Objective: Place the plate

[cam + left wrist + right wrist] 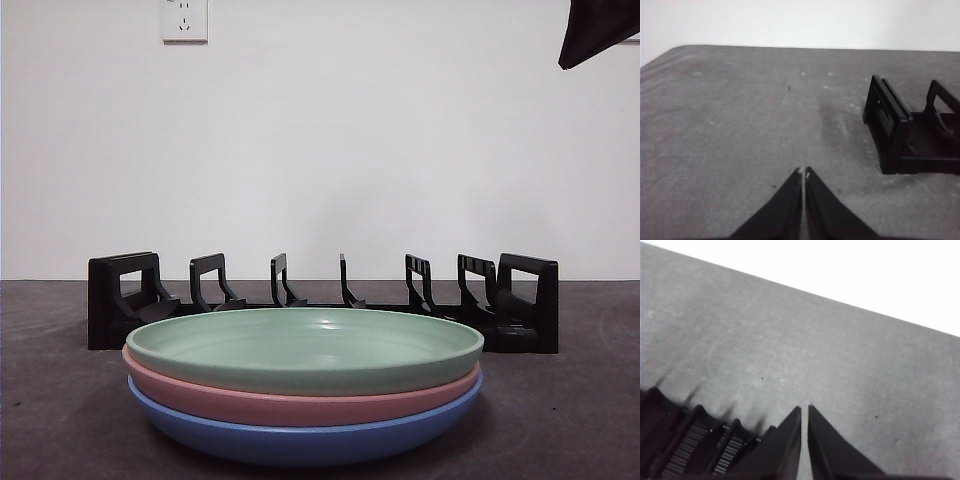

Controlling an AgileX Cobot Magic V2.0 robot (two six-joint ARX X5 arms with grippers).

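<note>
1. Plate stack: green plate (305, 345) on top, pink plate (300, 402) under it, blue plate (305, 440) at the bottom, nested and level on the grey table (560, 420), nearest the front camera.
2. Black dish rack (320, 298) stands just behind the stack, running across the table with upright dividers; every slot visible is free (no plate racked yet).
3. Left gripper (804, 174): jaws pressed together, holding nothing. It hangs over bare table, with one end of the rack (910, 132) off to the side in its wrist view.
4. Right gripper (805, 410): jaws all but together with only a thin slit between them, nothing held. It sits above the table next to the rack's ribbed dividers (695, 440).
5. Front view shows only a black arm tip (595, 30) at the top corner (can't say which arm); neither gripper is touching the plates.
6. White wall socket (184, 20) on the wall behind.
</note>
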